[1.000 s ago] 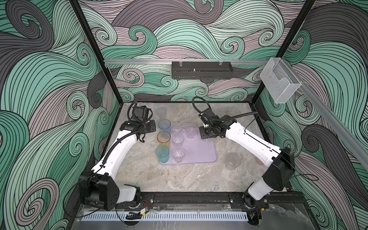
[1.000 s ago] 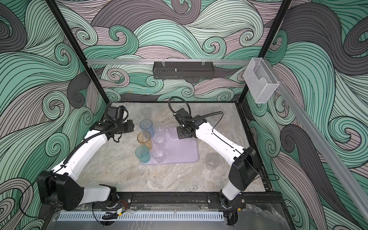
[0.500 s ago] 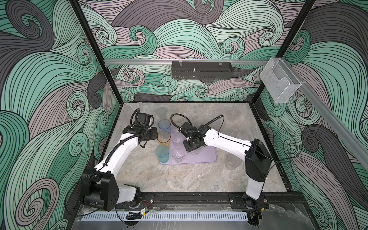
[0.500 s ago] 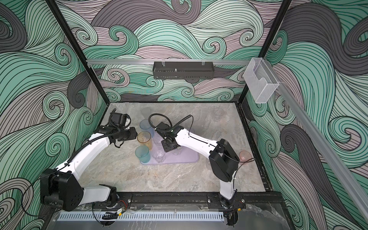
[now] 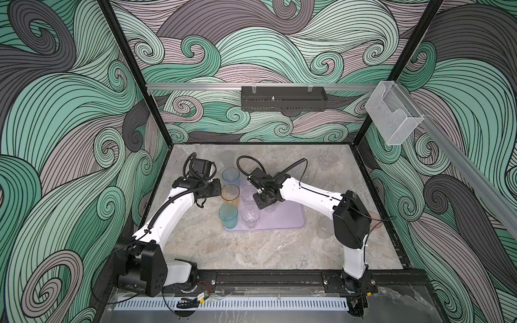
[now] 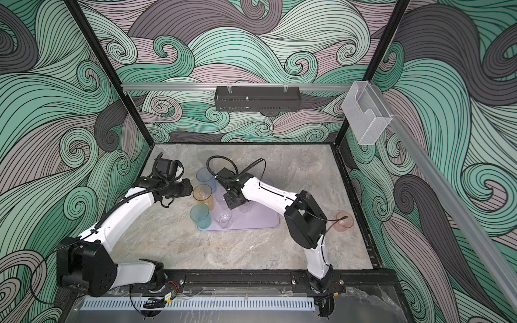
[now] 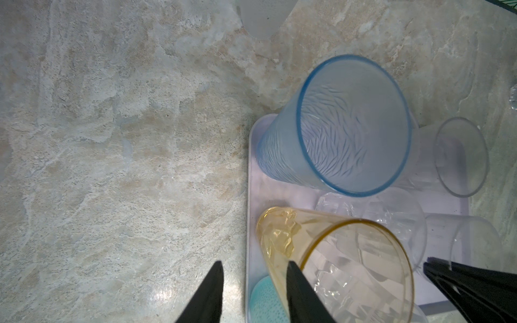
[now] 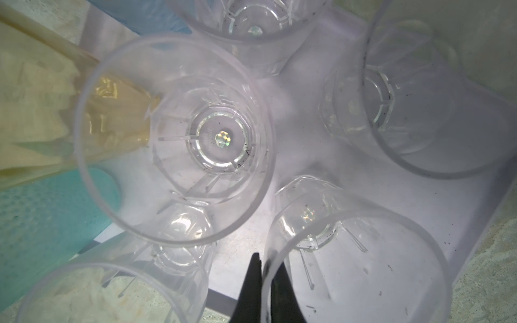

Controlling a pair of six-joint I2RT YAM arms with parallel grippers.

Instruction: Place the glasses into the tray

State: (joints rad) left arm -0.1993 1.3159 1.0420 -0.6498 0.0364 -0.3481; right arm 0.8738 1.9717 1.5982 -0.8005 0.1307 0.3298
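R gripper (image 8: pixel 264 282), jaws pinched on clear glass (image 8: pixel 363 265) rim, was swung from far-right to mid tray (image 5: pixel 291 221), among glasses already placed; release judged next. L gripper (image 7: pixel 254 296), jaws apart, empty, was edged beside amber tumbler (image 5: pixel 230 193).

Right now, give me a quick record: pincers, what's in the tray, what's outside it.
left pincer: open, beside the amber cup
right pincer: shut on the rim of a clear glass, over the tray
in tray: blue cup, amber cup, teal cup, more clear glasses
off tray, on table: pink cup, frosted cup, both right of the tray
task: not finished
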